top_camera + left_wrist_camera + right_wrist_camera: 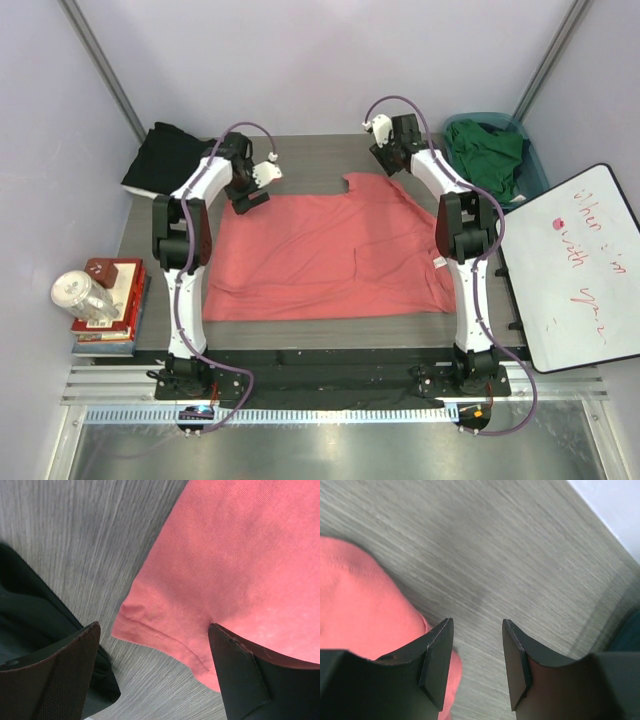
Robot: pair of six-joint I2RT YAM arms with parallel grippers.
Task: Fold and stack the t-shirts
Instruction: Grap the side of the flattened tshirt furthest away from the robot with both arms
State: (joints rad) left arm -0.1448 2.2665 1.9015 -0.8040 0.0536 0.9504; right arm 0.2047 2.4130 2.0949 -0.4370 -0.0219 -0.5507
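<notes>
The coral-pink t-shirt [320, 255] lies spread flat across the middle of the table. The black t-shirt [165, 157] lies folded at the far left corner. The dark green t-shirt [487, 155] sits in the teal basket. My left gripper [252, 197] is open and empty over the pink shirt's far left corner; its hemmed edge [165, 635] lies between the fingers in the left wrist view, with black cloth [30, 615] at the left. My right gripper [385, 160] is open and empty above bare table just beyond the shirt's far right edge [360, 610].
The teal plastic basket [534, 165] stands at the far right corner. A stack of books [110, 305] with a clear jar [82, 295] sits on the table's left side. A whiteboard [580, 265] leans at the right. Grey walls enclose the table.
</notes>
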